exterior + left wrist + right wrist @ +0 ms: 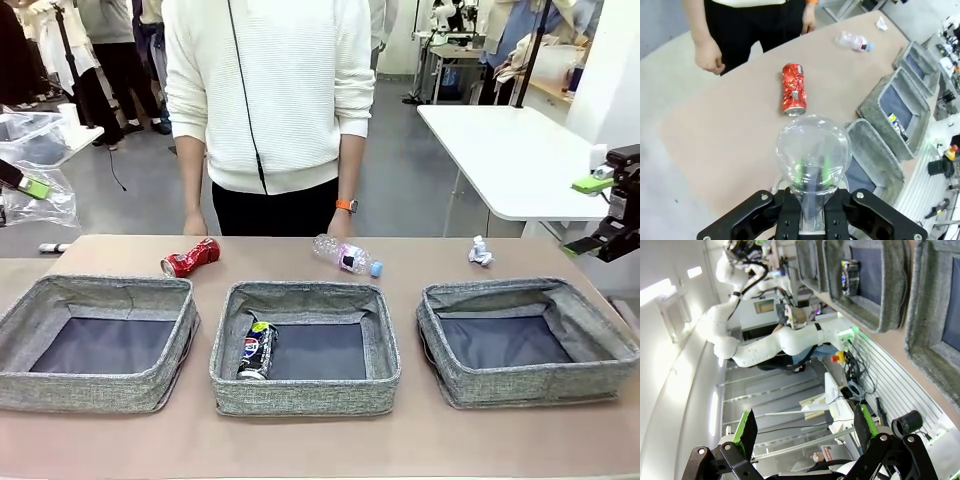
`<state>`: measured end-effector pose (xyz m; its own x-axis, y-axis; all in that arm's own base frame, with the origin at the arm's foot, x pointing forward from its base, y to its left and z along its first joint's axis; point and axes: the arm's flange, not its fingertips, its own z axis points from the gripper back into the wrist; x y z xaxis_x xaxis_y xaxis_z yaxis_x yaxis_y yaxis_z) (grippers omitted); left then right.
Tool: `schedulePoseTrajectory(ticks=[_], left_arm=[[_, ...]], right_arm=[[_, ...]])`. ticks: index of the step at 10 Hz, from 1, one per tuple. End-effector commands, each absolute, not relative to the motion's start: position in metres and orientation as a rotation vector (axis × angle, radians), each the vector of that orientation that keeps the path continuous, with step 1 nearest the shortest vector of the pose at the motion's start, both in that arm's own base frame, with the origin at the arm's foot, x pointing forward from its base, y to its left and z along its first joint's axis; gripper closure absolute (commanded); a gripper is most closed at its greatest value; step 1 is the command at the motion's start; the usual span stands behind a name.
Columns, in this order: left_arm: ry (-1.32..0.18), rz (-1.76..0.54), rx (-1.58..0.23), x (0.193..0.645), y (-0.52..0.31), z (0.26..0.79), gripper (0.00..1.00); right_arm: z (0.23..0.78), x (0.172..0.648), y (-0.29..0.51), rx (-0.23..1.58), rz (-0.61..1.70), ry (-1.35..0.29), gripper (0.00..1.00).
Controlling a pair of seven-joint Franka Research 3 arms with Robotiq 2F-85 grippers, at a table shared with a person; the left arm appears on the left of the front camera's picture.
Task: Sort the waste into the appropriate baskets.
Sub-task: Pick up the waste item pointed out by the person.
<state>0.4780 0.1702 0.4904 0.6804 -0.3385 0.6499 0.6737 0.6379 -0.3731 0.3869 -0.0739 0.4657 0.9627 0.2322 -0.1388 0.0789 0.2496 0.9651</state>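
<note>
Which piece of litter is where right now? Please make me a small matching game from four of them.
Things:
1. crushed red can
2. dark logo can
3. clear plastic cup
4. paper wad

Places:
A. held in the left claw
B. on the table, on the person's side of the right basket
C. lying inside the middle basket
D. on the table, on the person's side of the left basket

Pairs: 1-D, 2-C, 3-A, 4-B.

Front view: bright, even overhead light, soft shadows inside baskets (300, 385), sharp focus. Left wrist view: fisheye bending at edges; clear plastic cup (812, 150) near lens soft, pale glare. Right wrist view: ceiling light strips (655, 290) blown out.
</note>
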Motion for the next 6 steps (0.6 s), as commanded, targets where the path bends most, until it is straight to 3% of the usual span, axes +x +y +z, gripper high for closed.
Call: schedulePoseTrajectory(ticks=[1, 2, 6], left_arm=[[-0.563, -0.600, -0.656, 0.475, 0.162, 0.492, 0.87], [-0.428, -0.539, -0.704, 0.473, 0.150, 0.478, 0.87], [-0.135, -0.587, -0.619, 0.388, 0.021, 0.552, 0.87]], right_arm=[[0.472, 0.388, -0.072, 1.332, 0.089, 0.286, 0.00], [0.472, 0.388, -0.072, 1.332, 0.089, 0.286, 0.00], [0.472, 0.388, -0.072, 1.332, 0.089, 0.286, 0.00]])
